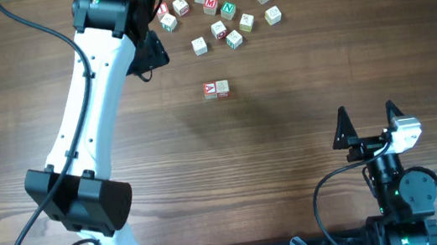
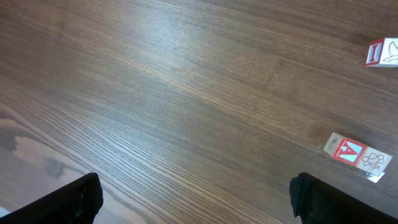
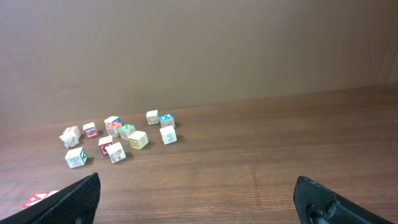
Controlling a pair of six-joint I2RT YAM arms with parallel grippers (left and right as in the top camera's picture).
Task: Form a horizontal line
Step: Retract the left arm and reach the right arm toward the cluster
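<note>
the horizontal line (image 1: 216, 90) is made of two cubes only so far, touching side by side, with the red a cube (image 1: 210, 90) at the left-arm end and the second cube (image 1: 222, 88) at the free end. its long axis is run across the table (image 1: 319, 50), left to right in the overhead view. the loose cluster (image 1: 221, 12) is found beyond the line, on the side away from the arm bases and well apart from it. none of its cubes is lined up yet.

the left gripper (image 1: 149, 57) is held beyond the line and to its left, near the cluster's left edge, so the left arm is judged the nearer one for fetching the next cube. its jaws are spread wide with nothing between them. in the left wrist view only bare wood is seen between the tips, with the line (image 2: 359, 154) off to the lower right.

the right gripper (image 1: 368, 124) is parked on the near side of the line and to its right, well apart, jaws also spread wide and empty.

the table is flat wood grain, bare past both ends of the line, so room is judged ample for a cube set beside the second cube. the cubes are small and light-looking, so it is judged that the line could be nudged out of true on placement.
</note>
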